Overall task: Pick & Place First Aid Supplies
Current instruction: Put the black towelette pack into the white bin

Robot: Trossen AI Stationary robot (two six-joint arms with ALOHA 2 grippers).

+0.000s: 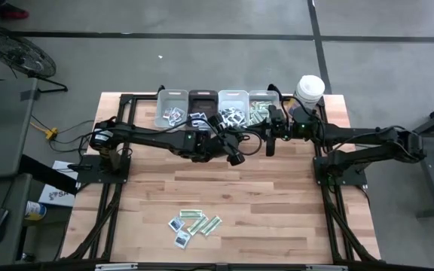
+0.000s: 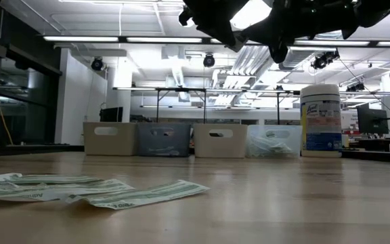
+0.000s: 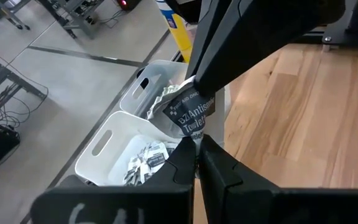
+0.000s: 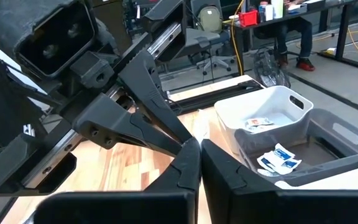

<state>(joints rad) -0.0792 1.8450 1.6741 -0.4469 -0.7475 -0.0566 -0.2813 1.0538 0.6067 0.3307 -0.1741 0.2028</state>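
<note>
A small white packet with dark-blue print (image 3: pixel 190 115) hangs in the air in front of the four bins (image 1: pixel 215 107) at the table's far edge. Both grippers are shut on it. My left gripper (image 1: pixel 236 156) reaches in from the table's left, and my right gripper (image 1: pixel 270 147) from the right. In the right wrist view the two grippers meet tip to tip (image 4: pixel 199 144) and the packet is hidden between them. More first aid supplies (image 1: pixel 194 223), green-and-white strips and white squares, lie flat on the table near its front edge. My left gripper pinches the packet's one end (image 3: pixel 195 137) between its two fingers (image 3: pixel 182 163). The packet sticks out past the fingertips, lifted clear of the table and bins. My right gripper holds the packet's opposite end (image 3: pixel 186 92). Its fingers (image 3: pixel 219 59) come at it from the side facing my left gripper and hide that edge.
The bins hold packets: a white one (image 3: pixel 126 149) and a clear one (image 3: pixel 157 90) lie just beyond the held packet. A tall white canister (image 1: pixel 309 89) stands at the far right, beside the right arm. Bare wood lies between the arms and the loose packets (image 2: pixel 80 188).
</note>
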